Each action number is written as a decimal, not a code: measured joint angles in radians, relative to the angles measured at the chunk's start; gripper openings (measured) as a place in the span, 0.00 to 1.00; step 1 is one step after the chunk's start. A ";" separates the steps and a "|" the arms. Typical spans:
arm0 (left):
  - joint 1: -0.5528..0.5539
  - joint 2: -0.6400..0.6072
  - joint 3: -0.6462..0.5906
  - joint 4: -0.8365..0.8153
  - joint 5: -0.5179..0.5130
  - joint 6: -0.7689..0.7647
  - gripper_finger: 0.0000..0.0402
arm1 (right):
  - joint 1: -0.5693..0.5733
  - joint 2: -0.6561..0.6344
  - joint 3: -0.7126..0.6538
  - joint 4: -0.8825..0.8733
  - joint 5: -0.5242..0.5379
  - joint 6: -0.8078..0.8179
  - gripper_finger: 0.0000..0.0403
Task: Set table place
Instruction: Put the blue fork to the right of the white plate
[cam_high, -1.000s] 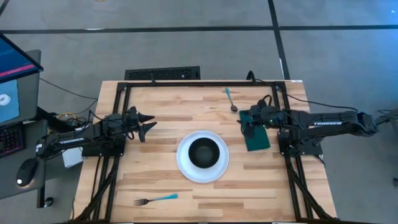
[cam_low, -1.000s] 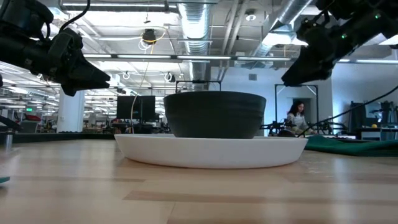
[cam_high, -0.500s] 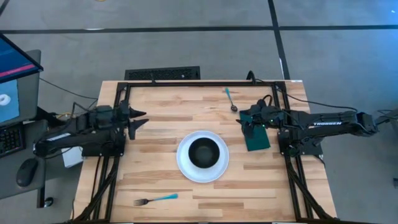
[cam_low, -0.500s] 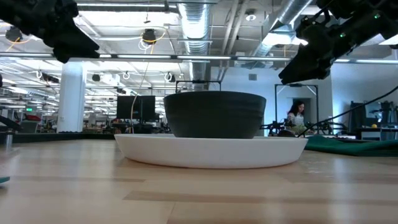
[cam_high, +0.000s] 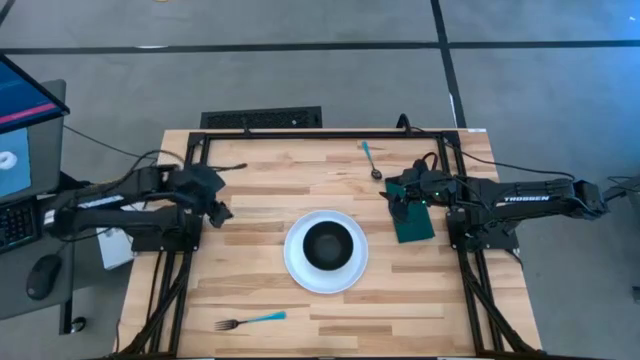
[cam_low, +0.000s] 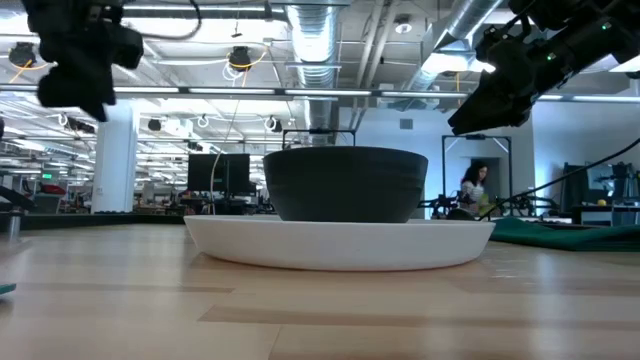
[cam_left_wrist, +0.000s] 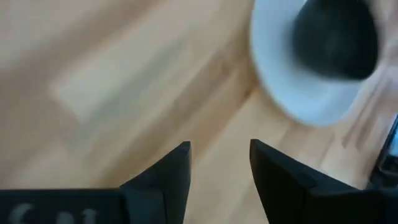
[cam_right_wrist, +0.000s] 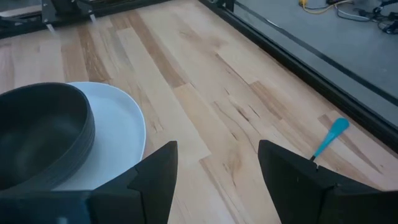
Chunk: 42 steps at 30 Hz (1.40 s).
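Observation:
The white plate (cam_high: 296, 262) lies at the table's middle with the black bowl (cam_high: 326, 246) standing in it. In the low view the bowl (cam_low: 345, 184) sits upright on the plate (cam_low: 340, 245). The green napkin (cam_high: 414, 222) lies flat to the plate's right. The blue-handled spoon (cam_high: 371, 158) lies near the far edge, and the fork (cam_high: 250, 321) near the near edge. My left gripper (cam_high: 218, 212) is open, raised left of the plate and pointing down at bare wood (cam_left_wrist: 219, 163). My right gripper (cam_high: 393, 196) is open and hovers over the napkin's far-left corner (cam_right_wrist: 217, 165).
The black frame (cam_high: 330, 133) runs along the table's edges. Bare planks lie between my left gripper and the plate, and between the plate and the far edge (cam_right_wrist: 205, 93). A monitor and a mouse (cam_high: 40, 276) sit off the table's left side. A person (cam_low: 478, 190) sits far back in the room.
My left gripper has drawn back toward the table's left edge and risen. It has tipped from pointing level at the plate to pointing down at the wood. The plate, bowl, napkin and cutlery lie as before.

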 joint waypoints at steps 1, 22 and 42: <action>-0.001 0.036 0.016 -0.030 0.032 -0.031 0.37 | 0.000 0.000 0.000 0.000 0.000 -0.001 0.62; -0.601 0.278 0.070 0.072 0.020 -0.942 0.30 | 0.000 0.000 0.000 -0.001 0.000 -0.106 0.62; -1.133 0.630 0.070 0.389 -0.128 -1.632 0.30 | 0.001 0.000 0.000 -0.006 -0.004 -0.106 0.62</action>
